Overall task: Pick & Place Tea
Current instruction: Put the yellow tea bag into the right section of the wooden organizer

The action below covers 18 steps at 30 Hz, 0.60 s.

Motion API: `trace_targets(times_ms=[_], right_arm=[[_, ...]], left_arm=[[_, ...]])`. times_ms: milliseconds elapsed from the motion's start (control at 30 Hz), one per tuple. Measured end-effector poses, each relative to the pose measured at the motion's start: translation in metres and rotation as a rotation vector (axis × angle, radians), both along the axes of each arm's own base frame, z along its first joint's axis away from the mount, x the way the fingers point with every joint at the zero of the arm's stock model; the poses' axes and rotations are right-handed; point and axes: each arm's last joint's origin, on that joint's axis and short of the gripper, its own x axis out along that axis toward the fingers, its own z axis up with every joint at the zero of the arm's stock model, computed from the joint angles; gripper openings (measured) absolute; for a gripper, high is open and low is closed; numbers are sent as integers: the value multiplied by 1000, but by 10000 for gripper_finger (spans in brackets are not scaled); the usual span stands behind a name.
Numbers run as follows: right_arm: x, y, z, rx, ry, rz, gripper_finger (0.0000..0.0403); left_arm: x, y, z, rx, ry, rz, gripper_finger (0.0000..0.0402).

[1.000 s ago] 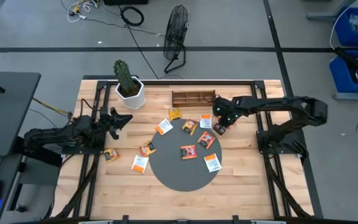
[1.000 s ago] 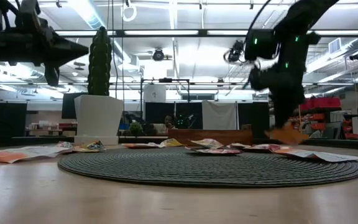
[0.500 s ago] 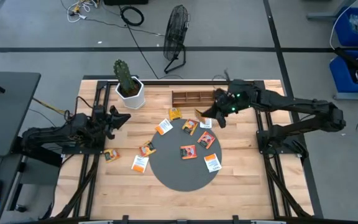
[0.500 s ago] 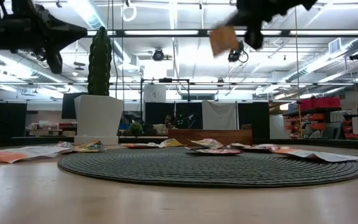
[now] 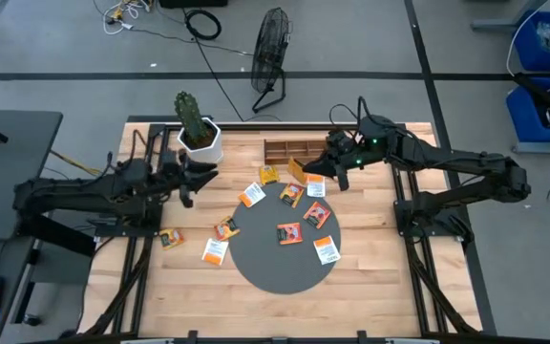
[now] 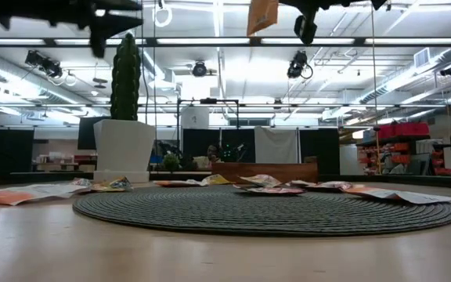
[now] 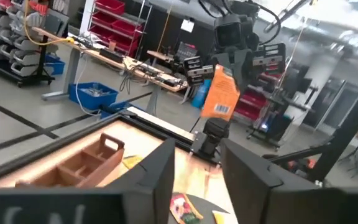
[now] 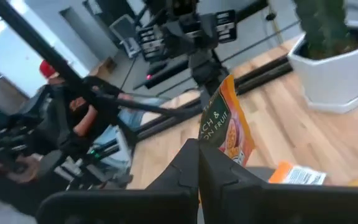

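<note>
From above, the right gripper had swung from the round dark mat to the brown wooden tray, its fingers pinched on one orange paper tea sachet held just in front of that tray, while the left gripper had moved closer to the white potted cactus. Ten more sachets lay flat: seven on or at the edge of the mat, three on the wooden table. At table level, the carried sachet hung higher than before, at the top edge, well above the mat. The left wrist view showed its own fingers parted with nothing between them, where the gap had been narrower a second ago. The right wrist view showed closed fingertips clamping the sachet.
</note>
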Motion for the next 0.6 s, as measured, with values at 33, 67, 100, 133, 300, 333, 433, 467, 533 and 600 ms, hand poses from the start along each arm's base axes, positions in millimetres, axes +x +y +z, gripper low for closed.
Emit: trace_targets(times_ms=[33, 67, 100, 133, 300, 333, 433, 467, 533, 600], right_arm=[[0, -1, 1, -4, -13, -37, 0], [1, -3, 3, -2, -24, -89, 0], [1, -4, 4, 8, -32, -144, 0], [1, -5, 5, 19, -40, -195, 0], [4, -7, 13, 69, -131, -361, 0], [5, -7, 14, 92, -152, -385, 0], [7, -8, 16, 169, -187, -453, 0], [7, -8, 17, 193, -200, -476, 0], [7, -7, 18, 245, -225, -518, 0], [8, -7, 18, 311, -235, -556, 0]], left_arm=[[6, 0, 6, 24, 12, -4, 150], [12, 1, 14, 57, 22, -10, 157], [19, 1, 21, 97, 33, -14, 164], [25, 1, 29, 140, 42, -14, 170], [61, 4, 55, 381, 125, 20, 190], [68, 5, 59, 429, 146, 38, 193], [89, 8, 65, 545, 213, 81, 199], [96, 9, 66, 580, 233, 90, 201], [108, 10, 68, 640, 267, 100, 202], [120, 11, 69, 697, 298, 106, 202]])
